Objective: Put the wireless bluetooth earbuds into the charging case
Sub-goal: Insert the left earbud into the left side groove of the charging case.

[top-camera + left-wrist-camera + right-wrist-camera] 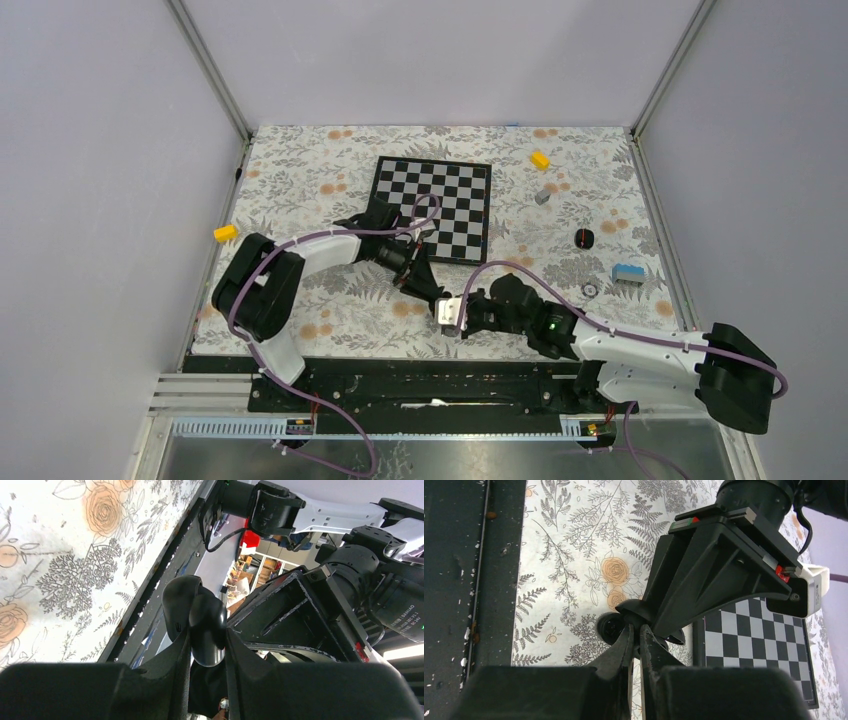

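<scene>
You hold the charging case [186,600] clamped in the left claw [207,641]; right claw [636,632] nearly closed, contents indiscernible; insertion unconfirmed.

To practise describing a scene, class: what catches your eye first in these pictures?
Just in front of the chessboard, the left gripper clamps the black charging case between its fingers. The right gripper, nearly shut, noses right up to it, so the two meet tip to tip.
</scene>
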You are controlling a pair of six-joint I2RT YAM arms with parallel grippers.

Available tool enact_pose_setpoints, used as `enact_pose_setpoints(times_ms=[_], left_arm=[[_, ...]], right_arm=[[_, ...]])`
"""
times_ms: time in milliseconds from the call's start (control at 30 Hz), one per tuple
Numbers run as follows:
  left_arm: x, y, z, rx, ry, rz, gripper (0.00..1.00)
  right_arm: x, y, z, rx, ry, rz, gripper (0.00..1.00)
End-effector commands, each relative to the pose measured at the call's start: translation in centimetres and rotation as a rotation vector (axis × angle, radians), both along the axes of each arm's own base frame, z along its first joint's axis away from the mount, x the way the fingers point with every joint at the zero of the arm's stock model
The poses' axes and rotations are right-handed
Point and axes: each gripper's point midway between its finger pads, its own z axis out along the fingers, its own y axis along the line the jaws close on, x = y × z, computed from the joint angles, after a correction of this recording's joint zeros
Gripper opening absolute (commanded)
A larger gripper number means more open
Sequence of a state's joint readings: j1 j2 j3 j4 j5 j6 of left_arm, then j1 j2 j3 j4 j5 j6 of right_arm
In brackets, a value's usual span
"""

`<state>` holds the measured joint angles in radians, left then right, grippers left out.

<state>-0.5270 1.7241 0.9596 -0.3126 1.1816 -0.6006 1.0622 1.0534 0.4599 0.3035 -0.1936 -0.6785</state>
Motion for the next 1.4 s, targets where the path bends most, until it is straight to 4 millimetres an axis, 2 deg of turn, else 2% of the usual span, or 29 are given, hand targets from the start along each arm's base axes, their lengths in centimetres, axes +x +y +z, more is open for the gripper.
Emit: enact_pose_setpoints(times_ms=[0,133,333,700,900,1233,1367], left_arm=[[-0.7,-0.1,2.8,-0.070,-0.035,-0.044,0.00],[-1.3,0.3,2.2,-0.057,-0.001,-0.074,0.00],[-1.7,0.6,2.7,-0.057,-0.011,-0.094,0.00],[-2.1,0.8,3.0,-0.068,-0.022,-0.097,0.00],[-2.2,0.9,2.9,-0.069,-0.019,-0.101,0.00],[-2.4,0.7,3.6,-0.084,-0.042,-0.110,0.00],[-2.5,0.8,3.5,-0.081,-0.042,-0.109,0.00]], right_arm=[[-0.7,0.4,1.1,-0.007,-0.045,0.036,0.00],[-0.8,0.3,1.3,-0.025,-0.056,0.044,0.00],[-1.2,0.0,1.3,-0.063,-0.082,0.052,0.00],[-2.4,0.8,1.5,-0.134,-0.162,0.107,0.00],[-2.8,0.5,-0.1,-0.264,-0.243,0.121,0.00],[-4.0,1.2,0.2,-0.210,-0.192,0.148,0.00],[-4.2,1.3,0.2,-0.210,-0.185,0.149,0.10]])
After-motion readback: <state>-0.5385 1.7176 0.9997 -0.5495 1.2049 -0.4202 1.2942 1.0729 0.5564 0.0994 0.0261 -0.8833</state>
